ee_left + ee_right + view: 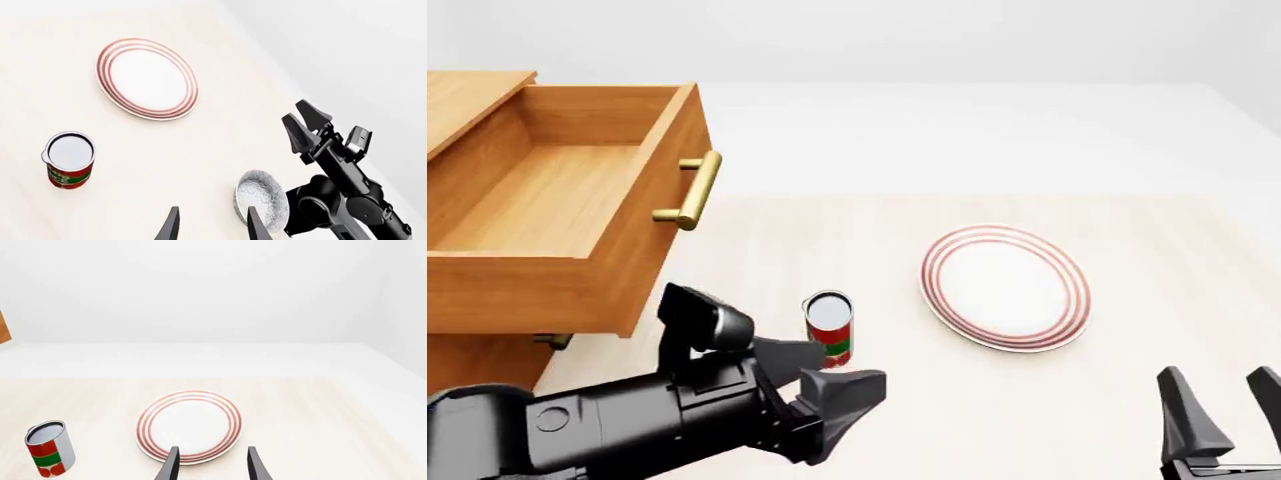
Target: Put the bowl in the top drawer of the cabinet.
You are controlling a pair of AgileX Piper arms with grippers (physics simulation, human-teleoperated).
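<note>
While the drawer [547, 200] stands open, we see the bowl [261, 200] on the desk [200, 150] just beside our spread, empty left pincer [212, 227]. Our right pincer [212, 465], also spread, hovers near the plate [190, 425]; the left arm seems nearer.

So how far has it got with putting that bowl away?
Done: the top drawer of the cabinet stands open and empty. In hand: nothing; the left gripper is open near the bowl, which sits on the table. Left: grasping, carrying and dropping it in.

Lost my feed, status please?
Both pincers open, empty. Bowl on table, near left pincer, ungrasped. Top drawer open. Can nearby.
</note>
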